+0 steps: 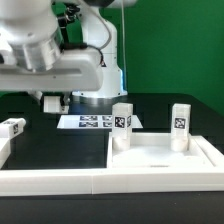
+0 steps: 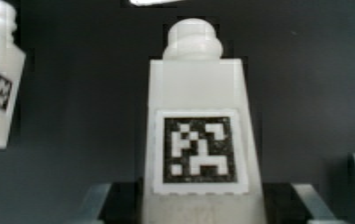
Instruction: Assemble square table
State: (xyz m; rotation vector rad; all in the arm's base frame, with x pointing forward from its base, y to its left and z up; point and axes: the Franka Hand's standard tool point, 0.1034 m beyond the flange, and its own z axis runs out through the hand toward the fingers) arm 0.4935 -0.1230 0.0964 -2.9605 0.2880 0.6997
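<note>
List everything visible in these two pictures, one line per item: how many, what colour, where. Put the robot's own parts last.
square slab: one, white with raised rim, on the table toward the exterior view's right
standing legs: two, white with black-and-white tags, upright at the slab's far side
loose leg: one, white, tagged, at the exterior view's left edge
held leg: one, white, tagged, between the claw's fingers
border rail: one, white, along the table's near side
marker board: one, white with tags, flat behind the slab
table: one, black
arm: one, white, upper left in the exterior view
claw: one, dark fingers, closed on the held leg
</note>
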